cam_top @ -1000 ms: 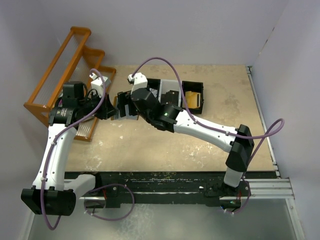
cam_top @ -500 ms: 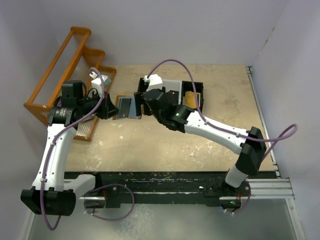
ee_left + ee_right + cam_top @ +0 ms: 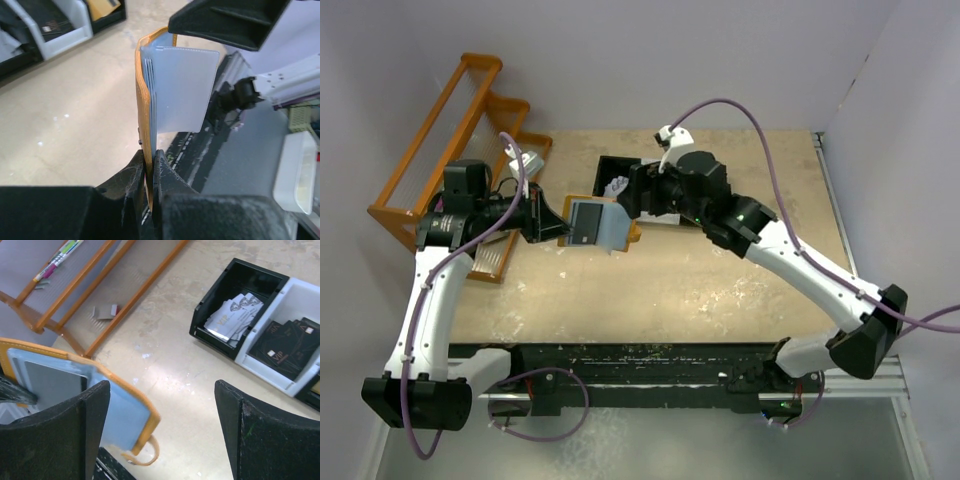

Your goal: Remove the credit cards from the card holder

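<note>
Clamping the tan edge of the holder [image 3: 182, 87], your left gripper [image 3: 150, 160] stays clenched, as it was a second ago, and carries the wallet open and seemingly clear of the table, pale panels facing the right arm, snap tab dangling.

What has changed is the right gripper [image 3: 165, 407]. A second ago it was pressed against the holder's open face; half a second ago it was already backing off; now it hangs beside the holder, near the tray [image 3: 197, 322], fingers spread wide with nothing between them.

That reads as one extraction trip just ended, though the frames do not show a card being let go. Pale cards [image 3: 232, 315] lie heaped in the tray's black compartment, dark ones in the white compartment beside it. A grey card [image 3: 52, 382] sits in the holder's pocket, and the left wrist view shows several thin edges stacked along the spine, so the job looks unfinished and you probably need another reach into the pocket.

Beyond the arms, the table [image 3: 720, 290] is a scuffed, pale-speckled beige board. An orange rack [image 3: 430, 140] stands at its far left, just beside the left arm. Plain pale walls [image 3: 670, 60] close the cell behind and to the right.
</note>
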You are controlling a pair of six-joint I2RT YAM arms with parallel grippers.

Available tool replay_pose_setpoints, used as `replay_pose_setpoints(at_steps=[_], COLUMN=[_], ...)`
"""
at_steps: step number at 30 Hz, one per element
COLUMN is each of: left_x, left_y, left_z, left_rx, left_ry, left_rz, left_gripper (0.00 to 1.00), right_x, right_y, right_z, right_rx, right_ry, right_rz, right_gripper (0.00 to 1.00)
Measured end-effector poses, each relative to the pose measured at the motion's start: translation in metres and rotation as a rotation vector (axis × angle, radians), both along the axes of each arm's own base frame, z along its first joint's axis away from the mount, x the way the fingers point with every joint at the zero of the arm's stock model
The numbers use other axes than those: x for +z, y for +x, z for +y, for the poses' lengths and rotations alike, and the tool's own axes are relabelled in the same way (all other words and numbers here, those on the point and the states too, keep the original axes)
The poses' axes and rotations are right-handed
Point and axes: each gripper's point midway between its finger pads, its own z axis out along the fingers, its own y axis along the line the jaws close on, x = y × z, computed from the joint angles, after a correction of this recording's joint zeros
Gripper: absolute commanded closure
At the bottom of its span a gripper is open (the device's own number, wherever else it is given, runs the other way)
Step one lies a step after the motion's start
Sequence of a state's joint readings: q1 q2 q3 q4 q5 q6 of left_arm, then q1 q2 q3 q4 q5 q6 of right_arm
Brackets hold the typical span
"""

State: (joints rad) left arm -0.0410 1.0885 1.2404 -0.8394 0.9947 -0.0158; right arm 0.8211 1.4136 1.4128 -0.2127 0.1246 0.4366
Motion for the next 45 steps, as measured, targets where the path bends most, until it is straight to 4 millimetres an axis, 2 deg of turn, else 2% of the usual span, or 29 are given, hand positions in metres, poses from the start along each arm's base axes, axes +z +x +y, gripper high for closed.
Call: replay_pose_setpoints(at_steps=[6,10,12,16,19,22,24,26,29,33,38,42,45], left_x=[0.021,0.032,0.033,0.024,0.005,-0.016,-0.030,-0.032,-0.036,-0.036,-0.036,-0.036,-0.035], left_y=[-0.016,-0.021,-0.019,-0.003,0.017,0.034,0.045,0.047,0.049,0.050,0.053,0.053,0.050], left_z=[-0.016,-0.021,-0.021,-0.014,0.001,0.022,0.041,0.047,0.054,0.058,0.064,0.065,0.065], left_rx=[-0.118,-0.166,-0.161,-0.070,0.054,0.170,0.254,0.275,0.295,0.315,0.345,0.349,0.348], left_ry=[-0.146,-0.211,-0.209,-0.132,-0.009,0.128,0.242,0.273,0.311,0.332,0.358,0.361,0.361], left_rz=[0.057,0.092,0.089,0.068,0.042,0.027,0.004,-0.005,-0.016,-0.014,-0.021,-0.021,-0.018], left_gripper=[1.00,1.00,1.00,1.00,1.00,1.00,1.00,1.00,1.00,1.00,1.00,1.00,1.00], right_x=[0.015,0.033,0.044,0.082,0.106,0.112,0.105,0.087,0.056,0.019,-0.007,-0.023,-0.032], right_y=[-0.020,-0.039,-0.044,-0.047,-0.049,-0.054,-0.060,-0.070,-0.082,-0.085,-0.058,-0.037,-0.028], right_z=[-0.025,-0.035,-0.039,-0.035,-0.023,-0.001,0.024,0.056,0.088,0.113,0.123,0.117,0.114], right_rx=[0.070,0.123,0.129,0.142,0.173,0.213,0.249,0.306,0.360,0.320,0.119,0.005,-0.039], right_ry=[-0.044,-0.041,-0.030,0.050,0.130,0.162,0.167,0.167,0.153,0.069,-0.037,-0.103,-0.139], right_rz=[-0.023,-0.065,-0.078,-0.132,-0.167,-0.171,-0.161,-0.129,-0.088,-0.089,-0.118,-0.125,-0.120], right_gripper=[0.15,0.17,0.21,0.28,0.29,0.31,0.34,0.37,0.40,0.29,0.25,0.25,0.24])
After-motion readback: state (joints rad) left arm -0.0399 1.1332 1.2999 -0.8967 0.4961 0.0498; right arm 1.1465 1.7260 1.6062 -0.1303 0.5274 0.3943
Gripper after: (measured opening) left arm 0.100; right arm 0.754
